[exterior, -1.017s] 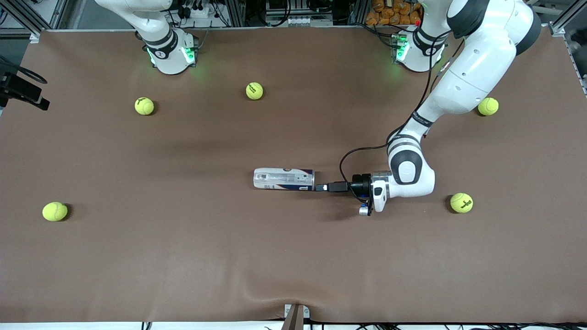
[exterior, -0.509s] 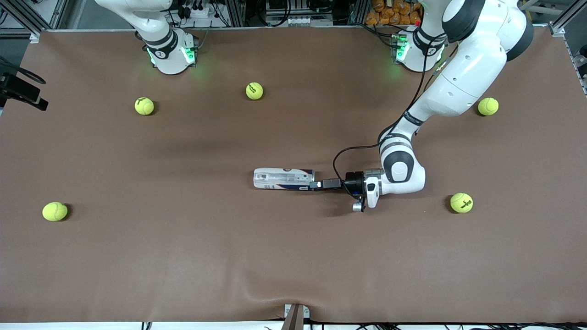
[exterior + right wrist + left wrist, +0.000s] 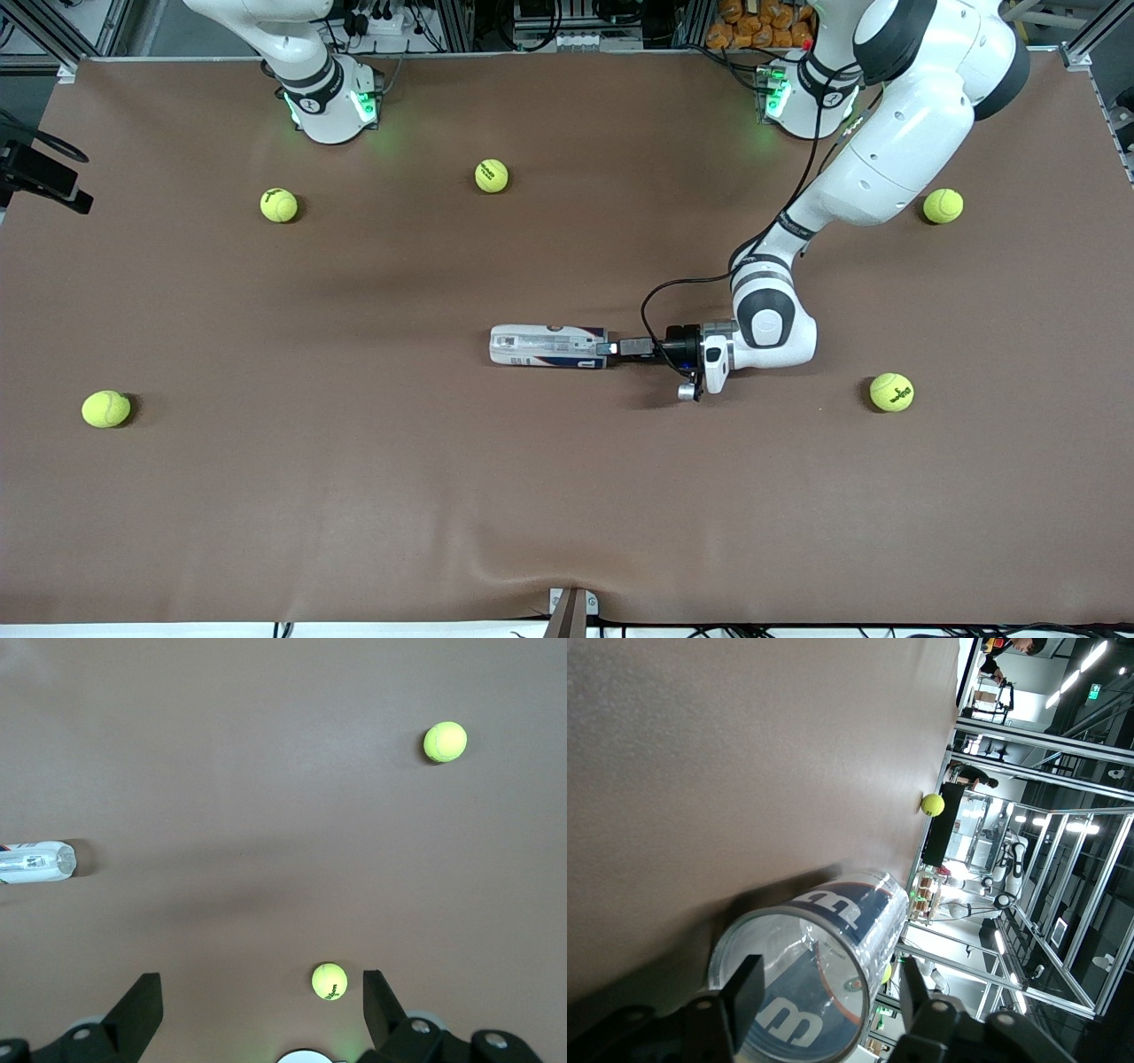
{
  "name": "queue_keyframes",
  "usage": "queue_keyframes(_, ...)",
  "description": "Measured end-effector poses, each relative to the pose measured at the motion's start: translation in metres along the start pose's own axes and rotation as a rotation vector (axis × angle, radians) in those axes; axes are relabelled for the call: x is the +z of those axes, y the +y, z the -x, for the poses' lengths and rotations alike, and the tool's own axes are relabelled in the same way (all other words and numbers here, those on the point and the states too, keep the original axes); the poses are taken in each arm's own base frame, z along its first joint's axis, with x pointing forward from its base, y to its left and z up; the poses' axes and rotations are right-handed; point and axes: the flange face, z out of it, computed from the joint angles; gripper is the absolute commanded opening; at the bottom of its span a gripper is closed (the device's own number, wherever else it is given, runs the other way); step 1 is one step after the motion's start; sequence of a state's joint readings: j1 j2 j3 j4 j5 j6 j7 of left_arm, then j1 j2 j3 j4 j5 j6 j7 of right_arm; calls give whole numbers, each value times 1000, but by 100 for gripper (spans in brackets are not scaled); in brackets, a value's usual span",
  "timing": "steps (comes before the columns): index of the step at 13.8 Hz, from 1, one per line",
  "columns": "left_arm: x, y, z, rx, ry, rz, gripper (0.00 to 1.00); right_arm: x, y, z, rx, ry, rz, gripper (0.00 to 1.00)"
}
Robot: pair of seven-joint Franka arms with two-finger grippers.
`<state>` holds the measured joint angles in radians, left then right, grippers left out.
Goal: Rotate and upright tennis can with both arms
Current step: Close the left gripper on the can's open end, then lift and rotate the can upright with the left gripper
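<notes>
Because the clear plastic cylindrical tennis can [image 3: 548,346] looks light and slick, the left gripper [image 3: 824,992], part-open astride its open rim, should clamp there; right gripper [image 3: 262,999] waits wide open, holding nothing.

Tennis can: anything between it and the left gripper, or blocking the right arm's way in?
Nothing visible. The left gripper is already at the open end of the tennis can, which lies on its side, a finger on each side of the rim. The right gripper waits open, high over bare table; the tennis balls lie well away.
</notes>
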<state>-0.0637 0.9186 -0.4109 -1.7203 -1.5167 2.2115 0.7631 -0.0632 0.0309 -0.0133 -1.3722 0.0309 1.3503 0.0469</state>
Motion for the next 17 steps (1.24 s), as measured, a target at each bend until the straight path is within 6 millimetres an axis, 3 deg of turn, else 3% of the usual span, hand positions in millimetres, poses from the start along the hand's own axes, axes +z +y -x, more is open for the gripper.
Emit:
queue_keyframes(6, 13, 8, 8, 3, -22, 18, 43, 0, 0, 0, 0, 0, 0, 100)
queue_keyframes(12, 19, 18, 9, 1, -29, 32, 2, 0, 0, 0, 0, 0, 0, 100)
queue_keyframes(15, 17, 29, 6, -18, -25, 40, 0, 0, 0, 0, 0, 0, 0, 100)
queue_keyframes(17, 10, 48, 0, -48, -12, 48, 0, 0, 0, 0, 0, 0, 0, 100)
